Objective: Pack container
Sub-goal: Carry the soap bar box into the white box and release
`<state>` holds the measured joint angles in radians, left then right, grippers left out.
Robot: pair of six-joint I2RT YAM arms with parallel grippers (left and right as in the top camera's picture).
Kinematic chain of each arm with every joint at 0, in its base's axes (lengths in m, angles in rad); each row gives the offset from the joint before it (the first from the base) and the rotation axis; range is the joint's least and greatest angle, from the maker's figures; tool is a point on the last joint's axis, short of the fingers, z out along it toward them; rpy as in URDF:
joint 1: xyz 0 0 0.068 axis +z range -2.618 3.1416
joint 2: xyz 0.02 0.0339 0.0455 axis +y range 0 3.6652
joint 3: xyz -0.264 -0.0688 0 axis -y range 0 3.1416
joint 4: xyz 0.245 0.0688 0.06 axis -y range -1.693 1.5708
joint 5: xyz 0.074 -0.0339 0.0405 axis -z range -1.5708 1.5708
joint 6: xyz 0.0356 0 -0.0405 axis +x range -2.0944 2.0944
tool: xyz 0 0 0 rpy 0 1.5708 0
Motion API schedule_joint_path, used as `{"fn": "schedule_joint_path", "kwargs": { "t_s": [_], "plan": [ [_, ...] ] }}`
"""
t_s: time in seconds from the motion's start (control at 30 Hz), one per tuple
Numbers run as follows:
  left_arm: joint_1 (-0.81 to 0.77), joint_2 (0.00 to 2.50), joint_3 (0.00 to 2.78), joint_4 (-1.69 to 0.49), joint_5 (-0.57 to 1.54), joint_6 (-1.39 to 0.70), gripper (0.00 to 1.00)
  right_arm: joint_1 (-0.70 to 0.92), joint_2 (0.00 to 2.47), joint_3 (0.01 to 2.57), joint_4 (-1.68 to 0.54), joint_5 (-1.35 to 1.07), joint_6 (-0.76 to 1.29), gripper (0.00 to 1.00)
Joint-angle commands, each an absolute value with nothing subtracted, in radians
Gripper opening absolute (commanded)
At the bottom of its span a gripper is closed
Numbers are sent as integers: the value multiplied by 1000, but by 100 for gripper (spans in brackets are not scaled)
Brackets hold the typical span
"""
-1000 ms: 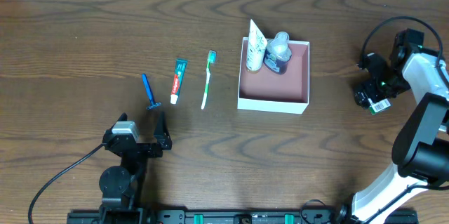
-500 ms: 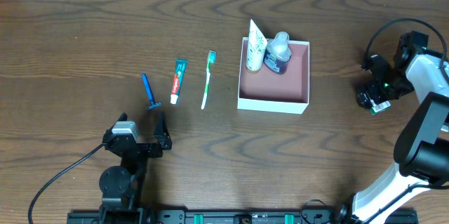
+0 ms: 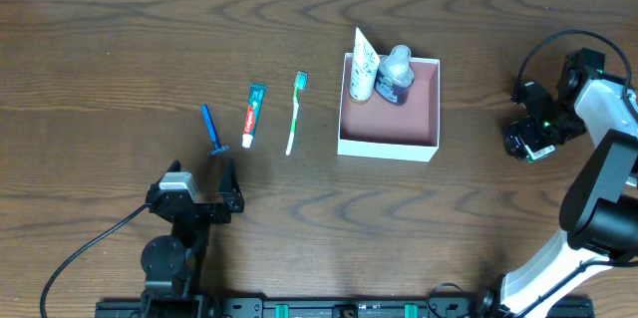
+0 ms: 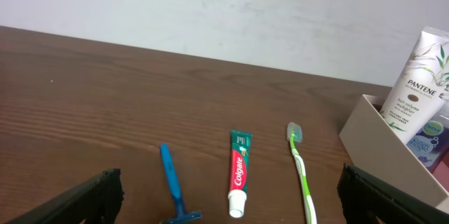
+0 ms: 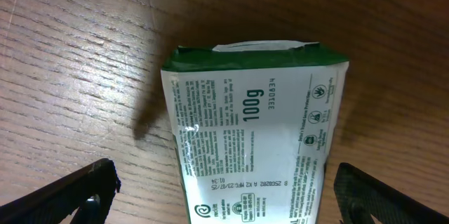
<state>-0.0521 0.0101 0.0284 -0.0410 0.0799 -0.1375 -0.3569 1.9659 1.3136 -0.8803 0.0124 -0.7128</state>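
Note:
The container [image 3: 389,146], a white square box with a pink inside, stands right of centre and holds a white Pantene tube [image 3: 363,67] and a small blue bottle [image 3: 395,76]; its corner shows in the left wrist view [image 4: 372,136]. A green toothbrush [image 3: 295,112], a red and green toothpaste tube [image 3: 253,115] and a blue razor [image 3: 211,131] lie in a row to its left. My left gripper [image 3: 227,188] is open and empty just in front of the razor. My right gripper [image 3: 525,141] is open, its fingers on either side of a green and white packet [image 5: 249,133] lying on the table.
The wooden table [image 3: 120,49] ends at a pale wall [image 4: 224,6] behind the row of items. My right arm [image 3: 598,188] and its cable rise along the right edge. My left arm's base [image 3: 164,258] sits at the front left.
My right gripper has stayed almost still over the packet. The left arm and the items have not moved.

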Motion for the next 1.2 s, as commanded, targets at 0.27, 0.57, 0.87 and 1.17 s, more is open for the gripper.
{"fn": "schedule_joint_path", "kwargs": {
  "t_s": [0.27,0.57,0.87,1.17],
  "plan": [
    [-46,4,4,-62,97,-133,98,-366,1977,1264,-849,0,-709,99],
    [-46,4,4,-62,97,-133,98,-366,1977,1264,-841,27,-709,96],
    [-46,4,4,-62,97,-133,98,-366,1977,1264,-821,26,-709,53],
    [-46,4,4,-62,97,-133,98,-363,1977,1288,-820,26,-678,51]
  ]
}}
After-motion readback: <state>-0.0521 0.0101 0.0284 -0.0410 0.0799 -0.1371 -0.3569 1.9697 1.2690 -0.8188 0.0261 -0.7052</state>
